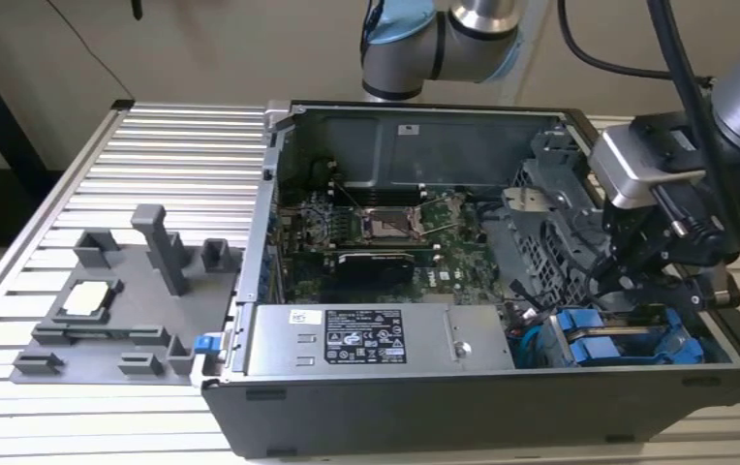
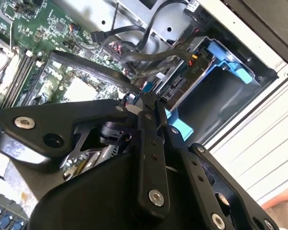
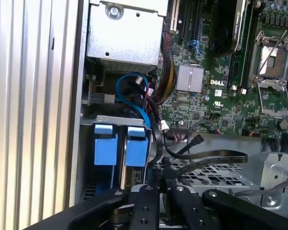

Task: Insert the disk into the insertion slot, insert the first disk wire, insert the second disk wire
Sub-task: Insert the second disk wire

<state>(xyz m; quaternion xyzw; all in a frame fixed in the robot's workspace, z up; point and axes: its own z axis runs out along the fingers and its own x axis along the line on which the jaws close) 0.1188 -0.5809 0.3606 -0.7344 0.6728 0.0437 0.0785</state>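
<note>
While the open computer case (image 1: 474,387) lies on its side on the slatted aluminium table (image 1: 176,165), the gripper (image 1: 661,286) hangs inside its drive-bay corner, at the exterior view's right. Black fingers (image 2: 151,143) are drawn together to a narrow gap; in both wrist views they meet around a thin black wire (image 3: 216,157) near its connector end, though whether they actually pinch it cannot be told. Two blue carrier handles (image 3: 121,143) sit side by side in the drive cage; the disk (image 1: 602,344) itself is seated in the slot, just beside the power supply (image 1: 363,339). Blue and black cables (image 3: 139,96) loop between cage and motherboard (image 3: 216,91). Well apart, on the table at the exterior view's left, stands a grey fixture tray (image 1: 125,310) holding a small pale component (image 1: 88,296).
</note>
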